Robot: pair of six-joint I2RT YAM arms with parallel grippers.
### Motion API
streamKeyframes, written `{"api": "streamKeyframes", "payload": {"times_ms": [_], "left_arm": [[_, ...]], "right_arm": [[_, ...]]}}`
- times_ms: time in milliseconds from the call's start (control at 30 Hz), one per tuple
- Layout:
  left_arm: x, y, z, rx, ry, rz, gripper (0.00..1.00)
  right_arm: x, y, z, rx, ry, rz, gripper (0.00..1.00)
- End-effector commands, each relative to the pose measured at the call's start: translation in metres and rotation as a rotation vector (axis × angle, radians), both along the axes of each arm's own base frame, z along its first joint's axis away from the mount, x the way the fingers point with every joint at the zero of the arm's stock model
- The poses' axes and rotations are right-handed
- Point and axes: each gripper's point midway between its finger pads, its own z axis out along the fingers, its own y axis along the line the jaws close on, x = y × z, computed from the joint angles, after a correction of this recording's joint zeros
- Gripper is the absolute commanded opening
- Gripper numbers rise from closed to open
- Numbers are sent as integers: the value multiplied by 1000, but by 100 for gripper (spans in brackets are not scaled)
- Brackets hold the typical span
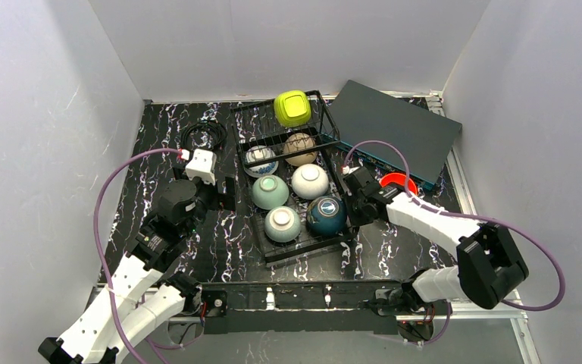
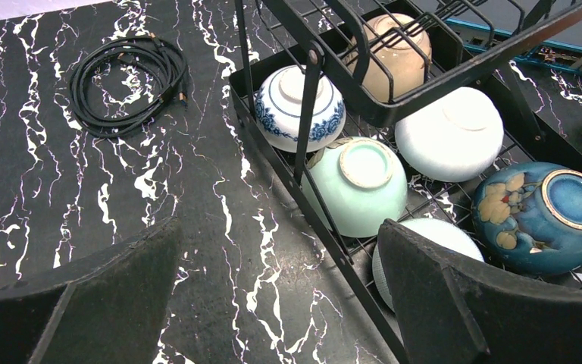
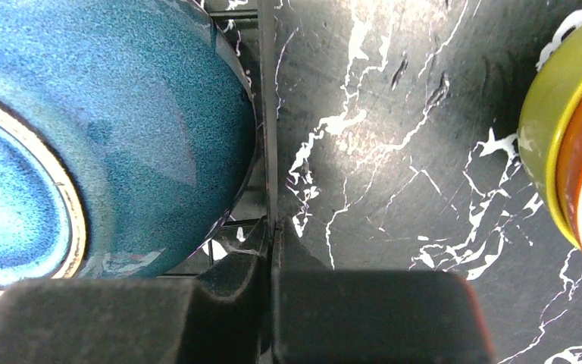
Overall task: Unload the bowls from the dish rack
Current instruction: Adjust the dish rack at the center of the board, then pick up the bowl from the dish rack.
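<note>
The top external camera sits high above and behind the arm bases, looking down and forward over the whole bench (image 1: 220, 227), both arms and the dish rack (image 1: 303, 252). The left wrist camera hangs high by the rack's left side, looking out between the wide-spread fingers (image 2: 439, 303) of the left pincer (image 2: 280, 226), with the rack filling its right half. The right wrist camera looks along the rack's right edge wire at very close range, over the right pincer (image 3: 273, 303) pinched there. The dark teal bowl (image 1: 326, 215) (image 2: 546, 216) (image 3: 83, 136) appears in all three views.
</note>
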Motion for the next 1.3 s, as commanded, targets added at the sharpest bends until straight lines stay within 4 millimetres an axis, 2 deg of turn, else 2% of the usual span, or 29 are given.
{"api": "streamKeyframes", "payload": {"times_ms": [0, 167, 333, 433, 600, 667, 767, 933, 1167, 1267], "left_arm": [[2, 2, 3, -12, -20, 12, 98], [2, 2, 3, -12, -18, 12, 98], [1, 3, 4, -9, -21, 16, 98], [1, 4, 5, -9, -25, 20, 98], [0, 4, 6, -13, -30, 20, 98], [0, 5, 7, -13, -31, 19, 98], [0, 5, 7, -13, -34, 20, 98], [0, 6, 7, -14, -34, 22, 98], [0, 6, 7, -15, -34, 22, 98], [-1, 5, 7, -16, -33, 20, 98]], "right_arm": [[-10, -13, 13, -7, -14, -41, 10], [-4, -14, 27, 1, -65, -48, 25], [13, -15, 54, -11, -154, -54, 44], [25, -16, 77, -23, -209, -55, 53], [48, -15, 135, -26, -337, -53, 69], [59, -13, 167, -16, -409, -45, 76], [71, -13, 203, -24, -492, -26, 83], [90, -5, 248, -12, -592, 1, 91], [118, 19, 287, 20, -682, 56, 96], [131, 36, 302, 69, -721, 78, 96]]}}
